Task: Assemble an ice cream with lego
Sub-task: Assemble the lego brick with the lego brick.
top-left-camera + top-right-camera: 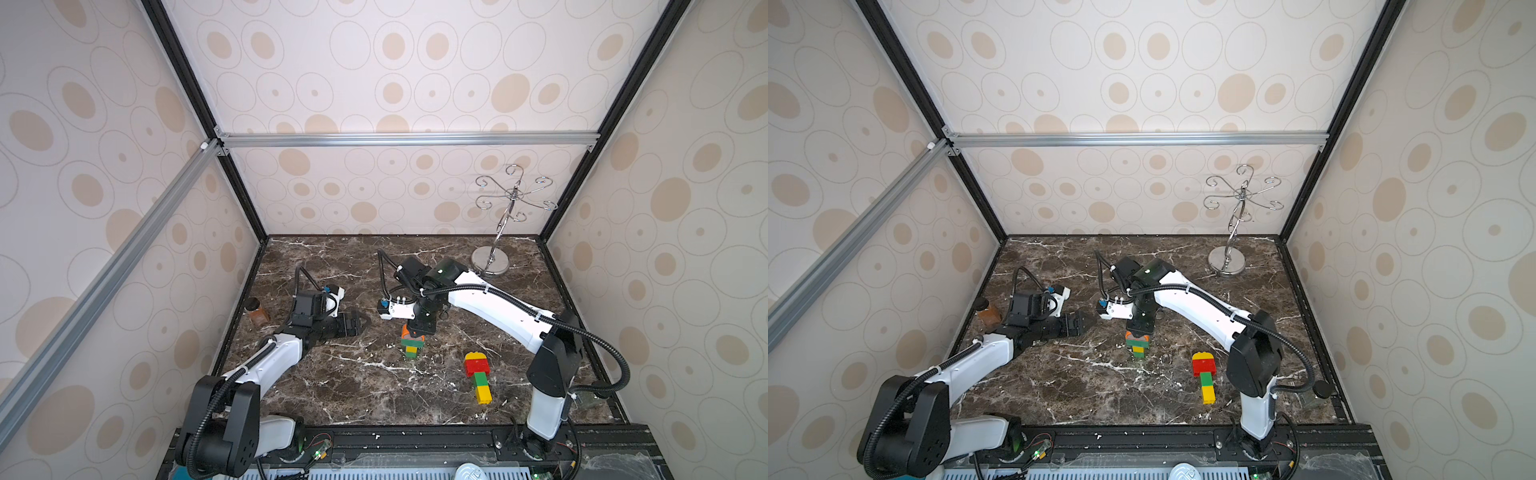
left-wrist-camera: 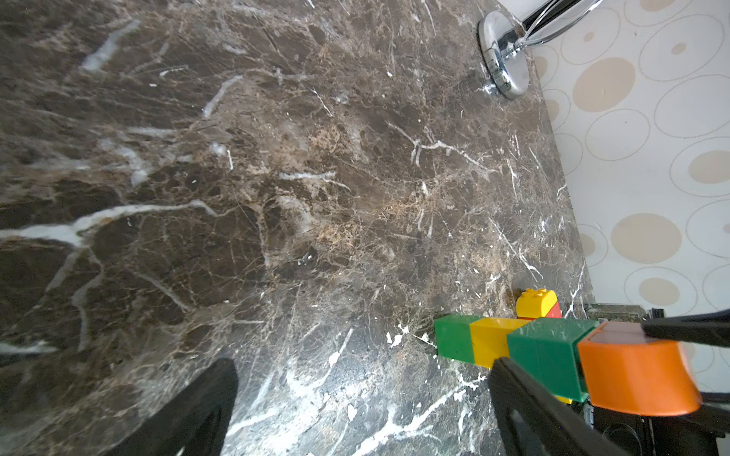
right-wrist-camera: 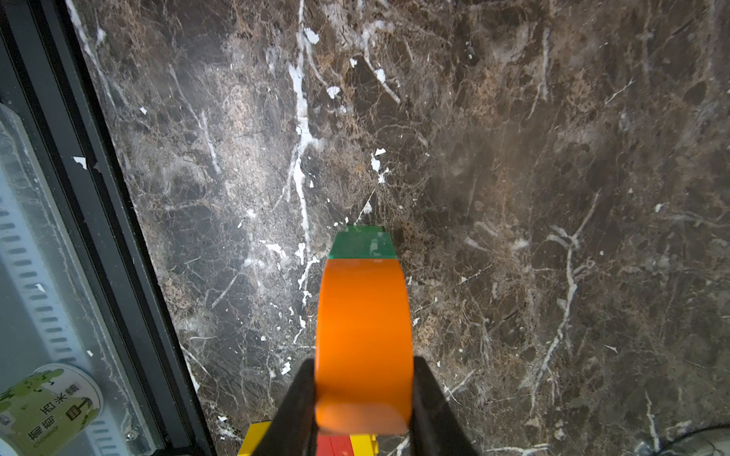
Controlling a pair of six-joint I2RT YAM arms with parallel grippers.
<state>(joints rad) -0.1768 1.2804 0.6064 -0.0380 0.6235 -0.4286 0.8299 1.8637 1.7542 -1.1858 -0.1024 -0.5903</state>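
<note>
Because the right gripper (image 1: pixel 417 332) hangs over it from above, the head of the upright lego stack (image 1: pixel 411 348) is mostly covered in both top views, where only a sliver of the orange dome (image 1: pixel 405 331) shows under it. The right wrist view shows the grip plainly: the jaws are closed against the dome's two flat sides, a green brick (image 3: pixel 362 244) sits just under it, and the bricks lower down are hidden behind these two. Seen from the left wrist, the stack reads green, yellow, a wider green, then the dome, and its foot appears to rest on the marble table (image 1: pixel 332 382) near the middle. The left gripper (image 1: pixel 363 322) lies low beside the stack, apart from it, its jaws spread wide and holding nothing. A second lego ice cream (image 1: pixel 478 376) lies flat nearer the right arm's base: yellow dome, red brick, green, yellow; the right wrist view catches only a cut-off corner of it. A brown jar (image 1: pixel 257 311) with a dark lid stands by the left wall, too small and blurred to tell what is in it. A lidded tub (image 3: pixel 47 406) with a green label sits past the table's front rail, cut off by the frame, its contents unseen.
</note>
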